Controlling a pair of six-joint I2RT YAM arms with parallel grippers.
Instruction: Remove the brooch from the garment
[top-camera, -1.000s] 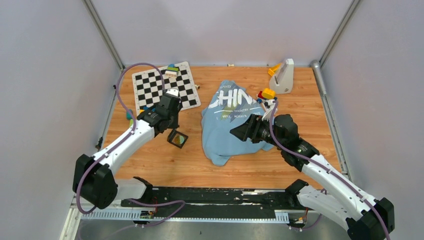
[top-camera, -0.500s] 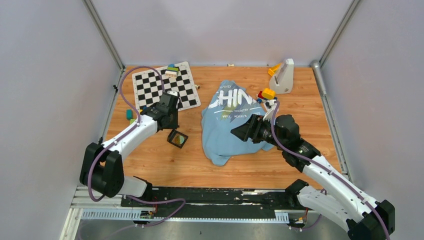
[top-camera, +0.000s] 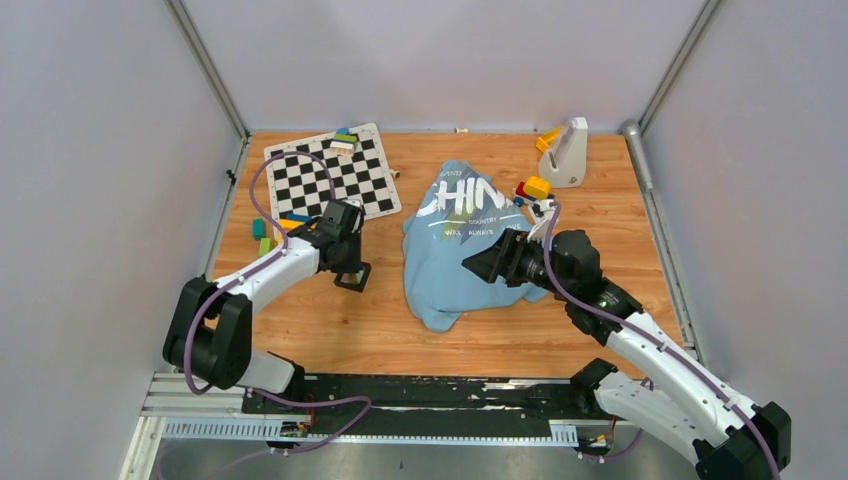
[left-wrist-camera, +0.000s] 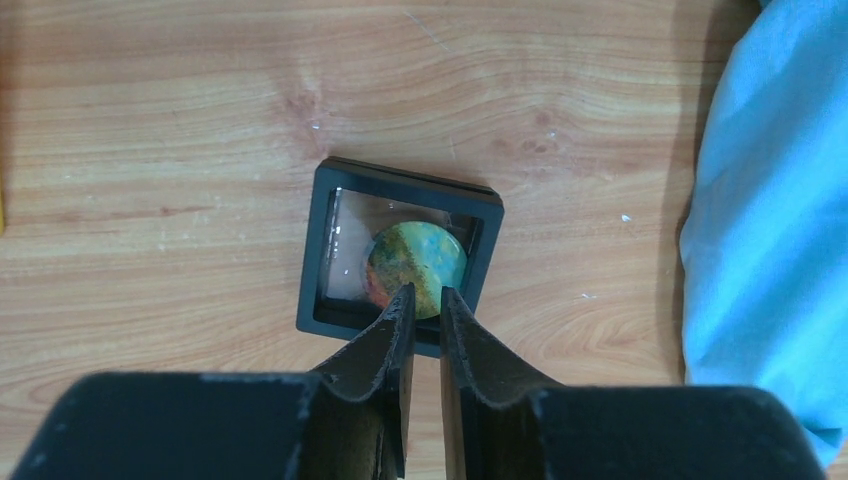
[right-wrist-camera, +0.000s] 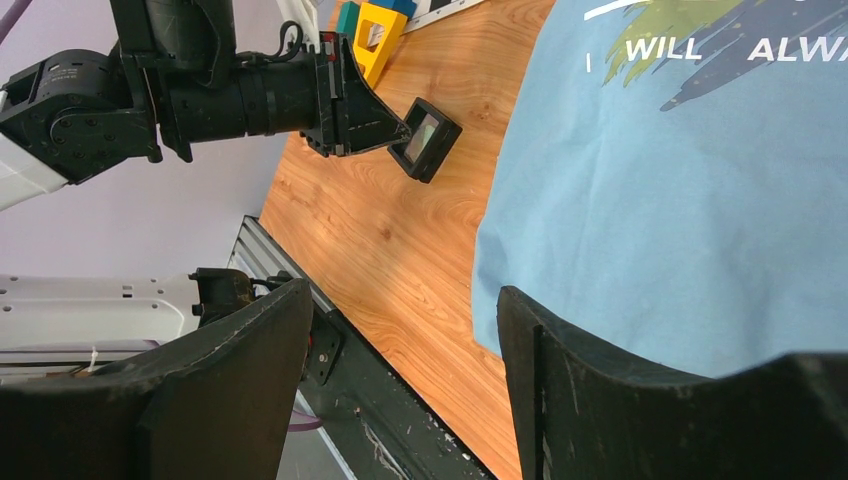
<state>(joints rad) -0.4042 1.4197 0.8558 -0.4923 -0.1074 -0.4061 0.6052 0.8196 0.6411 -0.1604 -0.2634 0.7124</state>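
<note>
The garment (top-camera: 455, 250), a light blue T-shirt with white "CHINA" lettering, lies crumpled mid-table; it also shows in the right wrist view (right-wrist-camera: 680, 200) and at the right edge of the left wrist view (left-wrist-camera: 770, 220). No tiny orange-red brooch shows in any view. My left gripper (top-camera: 350, 268) is shut, with only a thin slit between its fingertips (left-wrist-camera: 422, 295). It hovers over the near edge of a black square case (left-wrist-camera: 316, 250) holding a multicoloured disc (left-wrist-camera: 420, 255). My right gripper (top-camera: 482, 264) is open and empty over the shirt's lower right part (right-wrist-camera: 400, 380).
A checkerboard mat (top-camera: 330, 180) with small blocks (top-camera: 343, 140) lies at the back left. Loose blocks (top-camera: 262, 235) sit by the left arm. A yellow-red-blue block stack (top-camera: 535, 187) and a white stand (top-camera: 568, 152) are right of the shirt. The case also shows in the right wrist view (right-wrist-camera: 425, 135).
My left arm has swung nearer and lower, bringing its gripper down over the black case, which it now partly covers in the top view. The right arm has barely moved.
</note>
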